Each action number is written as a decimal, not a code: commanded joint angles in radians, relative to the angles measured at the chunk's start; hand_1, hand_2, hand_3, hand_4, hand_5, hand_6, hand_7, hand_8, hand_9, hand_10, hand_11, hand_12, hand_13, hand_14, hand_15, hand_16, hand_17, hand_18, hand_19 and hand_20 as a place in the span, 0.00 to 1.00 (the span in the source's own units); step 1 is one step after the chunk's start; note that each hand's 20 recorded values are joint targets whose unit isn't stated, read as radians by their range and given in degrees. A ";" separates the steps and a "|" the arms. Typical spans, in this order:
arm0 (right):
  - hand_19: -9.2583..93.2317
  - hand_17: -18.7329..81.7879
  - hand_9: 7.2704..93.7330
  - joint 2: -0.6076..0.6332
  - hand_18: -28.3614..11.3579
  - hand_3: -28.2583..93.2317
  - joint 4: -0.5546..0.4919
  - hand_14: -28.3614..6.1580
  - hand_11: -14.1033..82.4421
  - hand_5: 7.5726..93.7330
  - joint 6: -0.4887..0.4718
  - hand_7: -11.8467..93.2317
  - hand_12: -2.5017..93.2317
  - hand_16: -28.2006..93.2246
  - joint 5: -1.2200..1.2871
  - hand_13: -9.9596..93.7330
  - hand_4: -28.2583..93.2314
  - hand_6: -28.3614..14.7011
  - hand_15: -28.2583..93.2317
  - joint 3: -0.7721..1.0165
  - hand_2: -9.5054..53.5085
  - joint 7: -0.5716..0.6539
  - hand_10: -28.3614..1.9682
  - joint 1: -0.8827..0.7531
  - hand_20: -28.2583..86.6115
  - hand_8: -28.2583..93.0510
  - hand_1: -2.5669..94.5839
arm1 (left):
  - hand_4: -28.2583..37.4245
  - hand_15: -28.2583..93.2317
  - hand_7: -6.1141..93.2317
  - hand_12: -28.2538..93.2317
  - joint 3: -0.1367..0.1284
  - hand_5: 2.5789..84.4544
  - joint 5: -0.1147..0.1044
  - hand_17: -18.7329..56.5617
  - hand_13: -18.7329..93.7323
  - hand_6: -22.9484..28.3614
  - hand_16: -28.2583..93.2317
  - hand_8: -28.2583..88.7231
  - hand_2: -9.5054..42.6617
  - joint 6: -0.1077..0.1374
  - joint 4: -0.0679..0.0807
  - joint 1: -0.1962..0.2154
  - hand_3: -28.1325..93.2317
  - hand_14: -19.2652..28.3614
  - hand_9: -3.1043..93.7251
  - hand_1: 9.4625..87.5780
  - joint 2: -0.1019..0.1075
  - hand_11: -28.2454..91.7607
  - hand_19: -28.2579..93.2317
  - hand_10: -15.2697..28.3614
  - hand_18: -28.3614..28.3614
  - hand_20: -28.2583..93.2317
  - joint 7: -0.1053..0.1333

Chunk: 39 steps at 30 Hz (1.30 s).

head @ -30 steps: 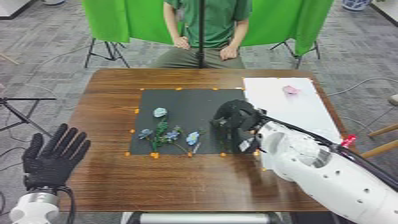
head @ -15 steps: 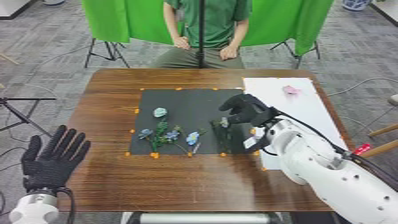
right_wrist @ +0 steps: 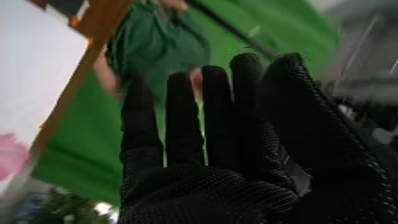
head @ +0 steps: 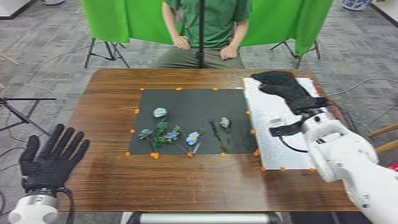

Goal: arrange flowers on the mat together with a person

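The right hand point(head: 282, 87), fingers straight and slightly apart, is moving rightward off the black mat point(head: 184, 102), where blue flowers point(head: 193, 137) are lying; left of the mat, the left hand point(head: 48, 172) is holding its fingers spread.

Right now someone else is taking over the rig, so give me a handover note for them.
Left hand: open, empty, at the table's near left.
Right hand: open, empty, over the white sheet, right of the black mat.
Done: bluish flowers lie on the mat's left half, and another bloom lies on its right part.
Left: the pink flower, by the white sheet in the right wrist view, is off the mat; probably the next one to place.
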 commanded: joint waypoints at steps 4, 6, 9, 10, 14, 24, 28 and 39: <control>0.22 0.41 0.44 0.049 0.43 0.84 -0.047 0.61 0.20 0.49 0.071 0.29 0.12 0.30 0.309 0.43 0.02 0.68 0.33 0.361 0.22 -0.079 0.70 -0.365 0.48 0.11 0.44 | 0.00 0.52 0.15 0.30 -0.022 0.54 0.003 0.21 0.45 0.58 0.17 0.17 0.39 -0.010 -0.001 0.026 0.81 0.75 0.48 0.21 -0.009 0.36 0.50 0.65 0.75 0.35 0.006; 0.22 0.41 0.44 0.038 0.43 0.84 -0.051 0.61 0.20 0.49 0.060 0.29 0.12 0.30 0.291 0.42 0.02 0.68 0.33 0.410 0.21 -0.080 0.71 -0.411 0.48 0.11 0.44 | 0.00 0.51 0.15 0.30 -0.023 0.54 0.003 0.21 0.45 0.58 0.17 0.17 0.39 -0.007 0.000 0.025 0.81 0.75 0.48 0.20 -0.004 0.36 0.50 0.65 0.75 0.35 0.003; 0.22 0.41 0.44 0.027 0.43 0.85 -0.059 0.60 0.20 0.49 0.080 0.29 0.12 0.30 0.284 0.42 0.02 0.68 0.33 0.448 0.19 -0.084 0.72 -0.453 0.48 0.12 0.44 | 0.00 0.51 0.14 0.30 -0.024 0.54 0.004 0.21 0.45 0.58 0.17 0.17 0.39 -0.014 0.001 0.025 0.81 0.74 0.47 0.20 -0.001 0.36 0.50 0.65 0.75 0.35 0.007; 0.22 0.41 0.44 0.020 0.43 0.85 -0.062 0.60 0.20 0.49 0.073 0.29 0.12 0.30 0.288 0.42 0.02 0.68 0.33 0.463 0.19 -0.082 0.72 -0.465 0.48 0.12 0.44 | 0.00 0.51 0.14 0.30 -0.022 0.54 -0.002 0.21 0.45 0.58 0.17 0.17 0.39 -0.011 -0.002 0.029 0.81 0.74 0.47 0.20 0.005 0.36 0.50 0.65 0.75 0.35 0.013; 0.22 0.41 0.44 0.009 0.42 0.85 -0.076 0.61 0.20 0.49 0.114 0.29 0.12 0.30 0.262 0.42 0.02 0.69 0.33 0.478 0.16 -0.057 0.72 -0.490 0.48 0.12 0.45 | 0.00 0.51 0.14 0.30 -0.028 0.53 -0.014 0.21 0.45 0.58 0.17 0.17 0.39 0.008 -0.006 0.036 0.81 0.74 0.47 0.20 0.012 0.36 0.50 0.65 0.75 0.35 0.013; 0.23 0.41 0.45 -0.020 0.43 0.86 -0.081 0.62 0.21 0.50 0.111 0.31 0.12 0.29 0.269 0.44 0.01 0.70 0.34 0.510 0.12 -0.061 0.74 -0.523 0.48 0.11 0.49 | 0.00 0.51 0.15 0.30 -0.025 0.54 -0.037 0.21 0.45 0.59 0.17 0.17 0.39 0.015 -0.006 0.039 0.81 0.74 0.47 0.21 0.005 0.36 0.50 0.66 0.75 0.35 0.027; 0.23 0.41 0.45 -0.031 0.43 0.86 -0.090 0.63 0.21 0.50 0.085 0.31 0.12 0.29 0.261 0.44 0.01 0.70 0.34 0.538 0.12 -0.059 0.74 -0.542 0.48 0.11 0.49 | 0.00 0.52 0.15 0.30 -0.023 0.54 -0.035 0.21 0.45 0.59 0.17 0.17 0.39 0.017 -0.005 0.033 0.81 0.74 0.47 0.21 0.001 0.36 0.51 0.66 0.75 0.35 0.022; 0.23 0.41 0.45 -0.074 0.43 0.86 -0.099 0.62 0.21 0.50 0.010 0.31 0.12 0.29 0.248 0.44 0.01 0.70 0.35 0.611 0.11 -0.054 0.74 -0.581 0.48 0.11 0.49 | 0.00 0.52 0.15 0.30 -0.021 0.54 -0.048 0.21 0.45 0.59 0.17 0.17 0.39 0.018 -0.009 0.047 0.81 0.74 0.48 0.21 0.011 0.37 0.51 0.66 0.75 0.35 0.037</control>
